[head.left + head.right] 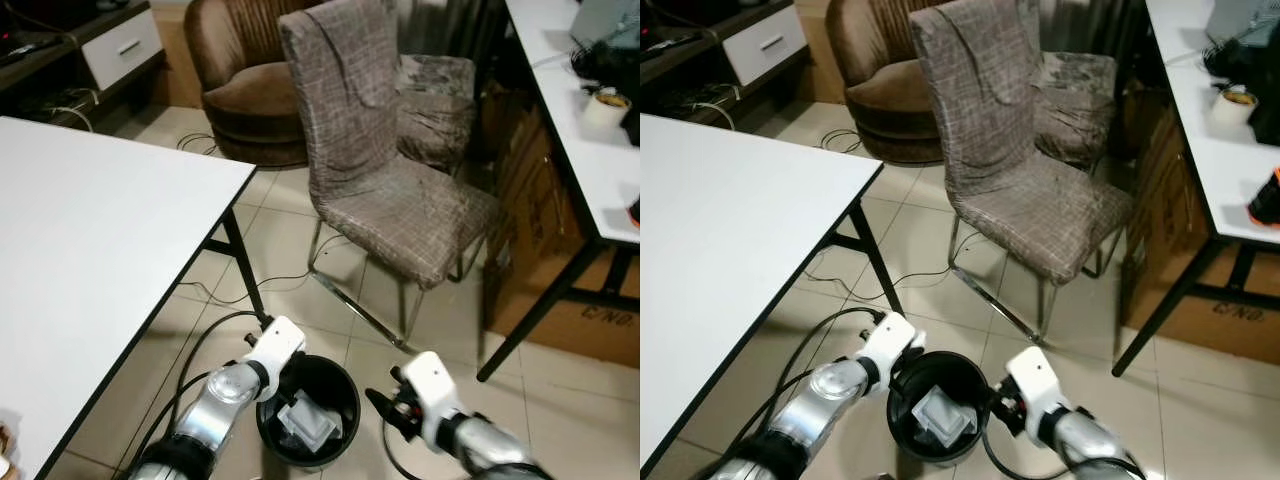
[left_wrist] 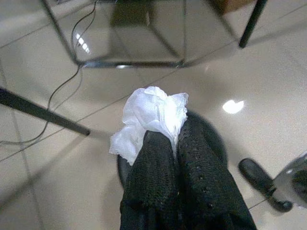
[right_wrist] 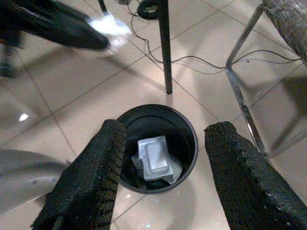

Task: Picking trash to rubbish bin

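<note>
A round black rubbish bin [image 1: 352, 390] stands on the tiled floor between my two arms. Inside it lies a clear plastic pack [image 3: 153, 160]. My left gripper [image 2: 175, 136] is shut on a crumpled white tissue [image 2: 151, 112] and hangs just above the bin's left rim; the left wrist [image 1: 275, 350] hides its fingers in the eye views. My right gripper [image 3: 168, 128] stands open on the bin's right side [image 1: 383, 408], holding nothing, with the bin showing between its fingers [image 3: 98, 172]. The right wrist view also catches the tissue [image 3: 111, 25] at the left gripper's tip.
A white table [image 1: 90, 250] with a black leg [image 1: 245, 265] is close on the left. A grey fabric chair [image 1: 380, 170] stands ahead, a brown armchair [image 1: 245, 90] behind it. Right: another white table [image 1: 590, 150] and a cardboard box [image 1: 590, 320]. Cables [image 1: 230, 300] trail on the floor.
</note>
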Controlling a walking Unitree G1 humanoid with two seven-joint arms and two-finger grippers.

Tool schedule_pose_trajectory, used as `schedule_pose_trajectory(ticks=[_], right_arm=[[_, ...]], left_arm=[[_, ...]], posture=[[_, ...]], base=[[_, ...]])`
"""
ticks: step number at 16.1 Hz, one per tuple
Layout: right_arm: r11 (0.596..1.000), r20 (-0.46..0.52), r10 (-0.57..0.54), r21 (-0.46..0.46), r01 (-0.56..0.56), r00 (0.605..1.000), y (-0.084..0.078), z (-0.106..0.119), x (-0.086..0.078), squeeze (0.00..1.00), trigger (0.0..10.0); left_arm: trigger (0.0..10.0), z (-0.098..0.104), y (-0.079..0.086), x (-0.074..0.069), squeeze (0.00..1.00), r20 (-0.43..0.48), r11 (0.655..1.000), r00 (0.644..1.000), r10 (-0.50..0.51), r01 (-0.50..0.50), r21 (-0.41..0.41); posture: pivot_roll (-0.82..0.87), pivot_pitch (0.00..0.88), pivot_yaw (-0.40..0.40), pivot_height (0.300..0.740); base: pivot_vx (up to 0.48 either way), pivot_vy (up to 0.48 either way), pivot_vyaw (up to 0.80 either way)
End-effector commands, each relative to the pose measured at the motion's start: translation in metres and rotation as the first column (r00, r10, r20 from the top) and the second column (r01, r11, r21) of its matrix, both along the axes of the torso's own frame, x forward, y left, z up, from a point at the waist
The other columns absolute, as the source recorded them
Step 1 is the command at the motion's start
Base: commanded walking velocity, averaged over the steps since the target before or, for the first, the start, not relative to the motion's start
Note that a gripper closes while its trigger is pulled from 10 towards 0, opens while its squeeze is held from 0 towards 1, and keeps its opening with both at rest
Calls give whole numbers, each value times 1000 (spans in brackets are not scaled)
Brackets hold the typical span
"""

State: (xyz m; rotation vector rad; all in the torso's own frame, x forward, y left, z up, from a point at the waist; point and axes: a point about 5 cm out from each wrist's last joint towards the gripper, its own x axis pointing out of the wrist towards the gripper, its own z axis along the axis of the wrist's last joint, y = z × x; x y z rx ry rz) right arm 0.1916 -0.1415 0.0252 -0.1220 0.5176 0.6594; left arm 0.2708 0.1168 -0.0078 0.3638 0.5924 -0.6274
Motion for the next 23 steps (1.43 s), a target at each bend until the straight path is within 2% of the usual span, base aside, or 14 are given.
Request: schedule_pose_trajectory(ticks=[1,2,4,10,11,12,14,23], right_arm=[[998,3,52,31,-52,999,1,17,-4,0,10000],[996,14,88,16,-88,996,0,26,-11,0,10000],[996,-3,84,3,-84,996,-1,34,-16,0,10000],[993,-29,111,-36,-112,993,0,42,-13,0,10000],[993,-29,112,-38,-113,993,1,43,-13,0,10000],[993,-33,111,-35,-112,993,1,43,-13,0,10000],[992,-41,118,-45,-119,992,3,43,-13,0,10000],[991,-35,117,-55,-119,992,3,42,-9,0,10000]], left_arm=[[10000,1,4,7,0,7,999,999,35,-35,21],[10000,6,0,15,0,10,999,999,40,-40,1],[10000,10,-3,24,0,21,999,999,37,-37,-2],[10000,12,-1,30,0,32,998,997,67,-66,-15],[10000,14,-2,31,969,46,997,996,73,-72,-26],[10000,15,-4,33,1000,50,997,996,70,-68,-44],[10000,17,-8,34,1000,51,995,996,70,-66,-81],[10000,13,-14,29,1000,15,988,998,66,-63,-140]], posture=[[-163,58,68,740],[-163,57,68,740],[-168,60,64,740],[-160,56,56,740],[-160,56,53,740],[-158,56,53,740],[-155,49,53,740],[-153,27,56,740]], base=[[0,0,0],[0,0,0],[0,0,0],[0,0,0],[0,0,0],[0,0,0],[0,0,0],[0,0,0]])
